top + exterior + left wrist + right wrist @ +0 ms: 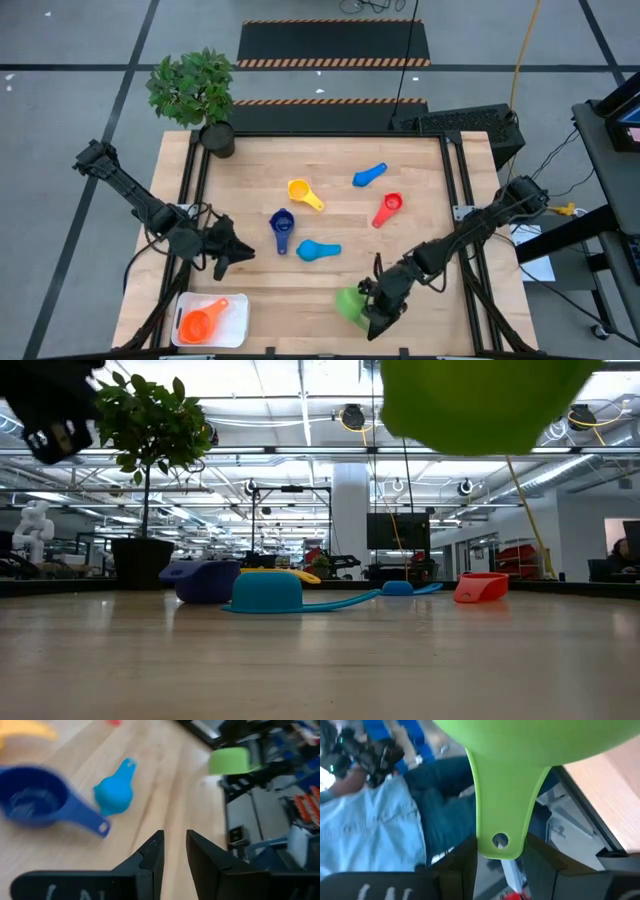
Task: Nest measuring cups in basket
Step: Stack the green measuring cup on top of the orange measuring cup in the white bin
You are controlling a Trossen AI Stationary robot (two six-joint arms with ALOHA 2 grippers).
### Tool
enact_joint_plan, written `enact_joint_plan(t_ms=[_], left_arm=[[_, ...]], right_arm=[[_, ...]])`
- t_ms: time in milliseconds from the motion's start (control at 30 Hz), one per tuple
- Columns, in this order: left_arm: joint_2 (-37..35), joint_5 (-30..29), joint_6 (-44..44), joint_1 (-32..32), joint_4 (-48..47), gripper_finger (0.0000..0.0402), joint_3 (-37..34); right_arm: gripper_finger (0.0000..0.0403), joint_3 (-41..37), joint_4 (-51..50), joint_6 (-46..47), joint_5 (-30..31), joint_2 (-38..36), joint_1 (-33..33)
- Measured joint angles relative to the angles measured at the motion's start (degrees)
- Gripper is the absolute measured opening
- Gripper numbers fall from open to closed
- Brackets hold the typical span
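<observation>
High view: I see the right claw (375,308) pinching the green cup (349,303) by its handle at the near edge of the surface (420,200); the left claw (238,250) sits left of the dark blue cup (282,224), holding nothing. The orange cup (200,322) lies in the basket (236,322), near left. Low view: green cup raised off the surface. Left wrist view: fingers (150,857) narrowly apart, empty. Right wrist view: fingers flank the green handle.

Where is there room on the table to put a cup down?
Bare wood lies between the basket and the green cup, and along the far edge beside the plant pot. The middle is crowded with cups.
</observation>
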Motion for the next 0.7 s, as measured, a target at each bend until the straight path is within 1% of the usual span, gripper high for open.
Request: enact_joint_plan(t_ms=[100,300,400,467,567,700], left_arm=[[0.0,0.05,4.98,0.34,5.21,0.0111,0.0],[0.0,0.3,10.73,2.57,15.54,0.0183,0.26],[0.35,1.56,13.04,4.08,13.18,0.0212,3.89],[1.23,3.39,15.44,5.44,8.57,0.0224,7.72],[3.27,7.32,19.27,7.94,1.41,0.0231,13.44],[6.19,11.52,23.74,10.77,-1.67,0.0232,18.6]], right_arm=[[0.0116,0.0,1.78,-2.57,-4.43,0.0,-2.33],[0.0116,0.04,5.34,-5.66,-13.68,-0.02,-7.14],[0.0116,0.04,7.16,-5.37,-20.22,-0.04,-9.36],[0.0116,0.04,8.61,-4.77,-24.18,-0.04,-10.73],[0.0116,0.04,12.29,-3.53,-28.38,-0.04,-12.78],[0.0116,0.04,18.07,-0.25,-32.39,-0.04,-16.03]])
